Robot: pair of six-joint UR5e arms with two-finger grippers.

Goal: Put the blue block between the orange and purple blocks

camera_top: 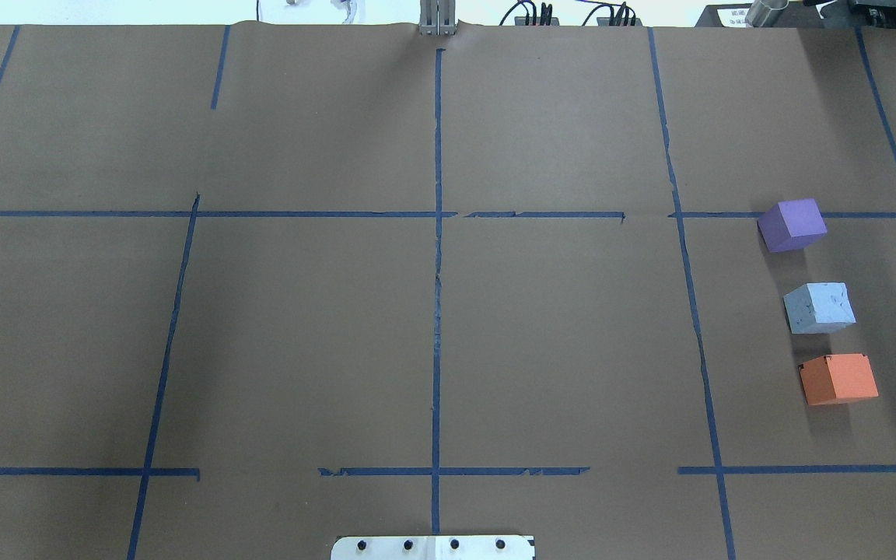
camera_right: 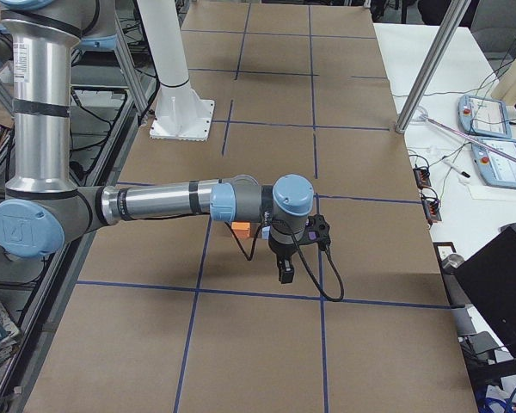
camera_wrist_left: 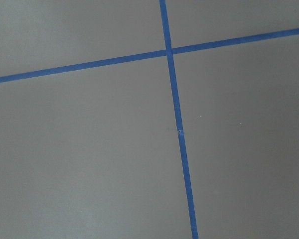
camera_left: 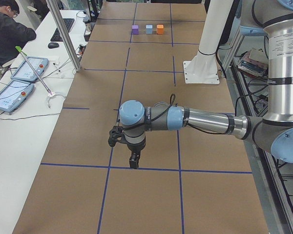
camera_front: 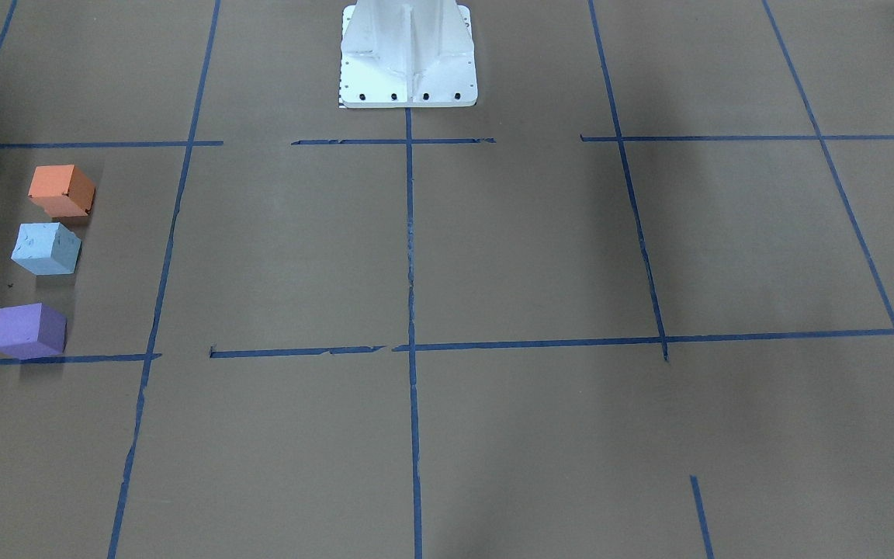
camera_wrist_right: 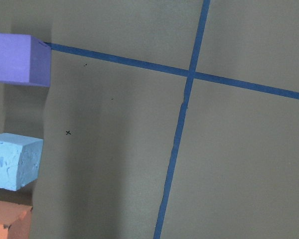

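Fingers of the left gripper (camera_left: 133, 163) are pointing down over the brown paper table (camera_top: 300, 334), high above it. How far apart they are standing cannot be told, as only the side camera is catching them. Nothing is showing between them or touching them.

Fingers of the right gripper (camera_right: 285, 274) are also pointing down, and their spread cannot be told for the same reason. This gripper is hanging high over the table beside the row of blocks. It is gripping nothing that is showing.

The blue block (camera_top: 819, 307) is sitting on the table on the robot's right side, in line between the orange block (camera_top: 838, 379) and the purple block (camera_top: 792, 224). It is standing apart from both and looking nearer to the orange one. All three are resting flat. The purple block is lying on a tape line, farthest from the robot base (camera_front: 408, 54), and the orange block is lying nearest to it.

The right wrist camera is catching all three blocks at its left edge, with no fingers in frame. The left wrist camera is showing only paper and crossing tape.

An operator (camera_left: 7, 34) is sitting at a side desk (camera_left: 19, 141) with two teach pendants (camera_left: 27, 68).
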